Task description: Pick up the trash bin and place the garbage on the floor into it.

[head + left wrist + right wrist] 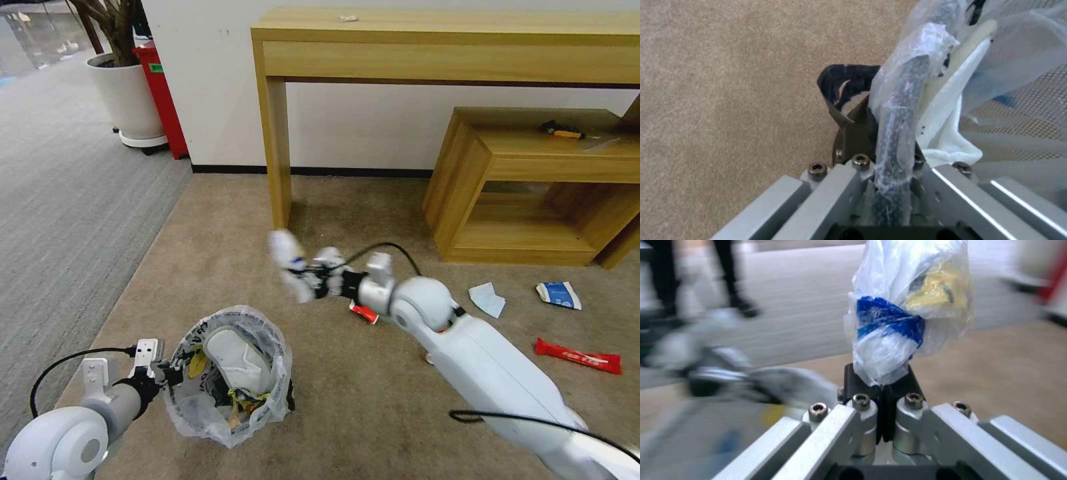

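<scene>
The trash bin [230,373], lined with a crinkled printed bag, stands on the beige floor [373,400] with a white slipper [237,360] inside. My left gripper [163,370] is shut on its near-left rim; the left wrist view shows the bag-covered rim [900,110] clamped in the gripper [882,133]. My right gripper [308,275] hangs above the floor, beyond and to the right of the bin, shut on a clear wrapper [285,257] with a blue band. The wrapper [902,316] sticks up from the shut gripper [882,380]. A red piece [363,312], a light-blue mask [487,299], a blue-white wrapper [559,294] and a red wrapper [578,357] lie on the floor.
A tall wooden table [440,47] stands against the wall ahead, with a low wooden shelf [533,193] to its right. Grey ribbed carpet [67,200] runs along the left. A white plant pot [127,100] and a red box [163,100] stand at the far left.
</scene>
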